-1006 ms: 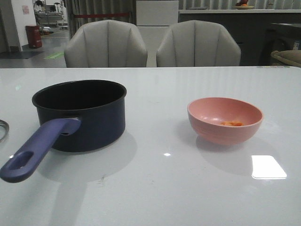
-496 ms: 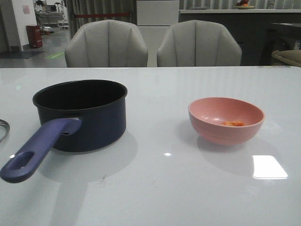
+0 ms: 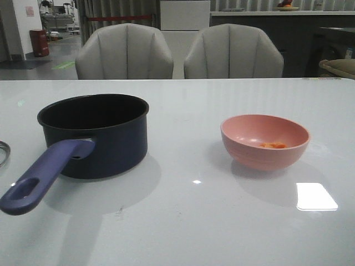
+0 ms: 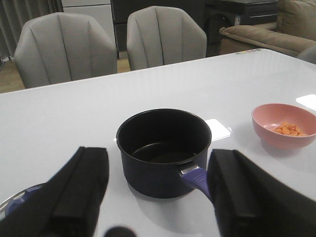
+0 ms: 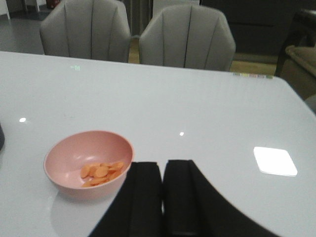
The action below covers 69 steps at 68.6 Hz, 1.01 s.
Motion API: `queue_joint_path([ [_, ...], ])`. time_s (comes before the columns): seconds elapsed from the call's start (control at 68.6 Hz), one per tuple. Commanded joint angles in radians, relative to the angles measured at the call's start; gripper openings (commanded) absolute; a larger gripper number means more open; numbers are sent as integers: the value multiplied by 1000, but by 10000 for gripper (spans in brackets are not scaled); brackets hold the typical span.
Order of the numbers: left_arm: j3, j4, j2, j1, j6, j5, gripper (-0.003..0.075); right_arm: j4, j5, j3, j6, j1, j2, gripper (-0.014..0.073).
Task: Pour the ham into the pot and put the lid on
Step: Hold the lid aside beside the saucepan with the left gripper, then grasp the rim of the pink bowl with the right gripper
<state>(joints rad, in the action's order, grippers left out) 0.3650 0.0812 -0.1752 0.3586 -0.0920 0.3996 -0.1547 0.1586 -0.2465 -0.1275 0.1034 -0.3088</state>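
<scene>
A dark navy round saucepan (image 3: 93, 133) with a black interior stands empty toward the left side of the glossy white tabletop (image 3: 183, 227), its long purple-blue handle (image 3: 43, 175) pointing at the near left corner. Well apart from it, toward the right side, sits a pink round bowl (image 3: 264, 141) holding a few small orange-pink slices of ham (image 3: 273, 146) against its near wall. Only a sliver of the steel-rimmed glass lid (image 3: 3, 153) shows at the left edge of the tabletop, beside the handle; in the left wrist view its dark blue knob (image 4: 17, 198) peeks out by a finger.

The left gripper (image 4: 157, 192) hangs spread wide and empty, back from the saucepan toward the near edge. The right gripper (image 5: 163, 195) hovers near the bowl on its near-right side, fingers pressed together with nothing between them.

Nothing is in hand yet, so the first step appears to be fetching the bowl. Done well, the right gripper would part its fingers, pinch the bowl's near rim clear of the ham, lift it level, carry it over the saucepan's mouth and tip it slowly so no slice lands on the tabletop. The lid comes last.
</scene>
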Motion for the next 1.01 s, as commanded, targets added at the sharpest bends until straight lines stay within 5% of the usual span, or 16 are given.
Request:
queue_joint_path([
  [0.0,28,13,-11,9,1,-86,456,-56,-52,-39,13,-5,-55,159],
  [0.175,28,19,-11,9,1,-86,456,-97,1,-112,13,-5,-201,199],
  [0.423,28,19,-11,9,1,-86,456,-121,41,-324,14,-5,-561,458],
  [0.992,28,19,-11,9,1,-86,456,-230,278,-821,13,-5,-1297,464],
])
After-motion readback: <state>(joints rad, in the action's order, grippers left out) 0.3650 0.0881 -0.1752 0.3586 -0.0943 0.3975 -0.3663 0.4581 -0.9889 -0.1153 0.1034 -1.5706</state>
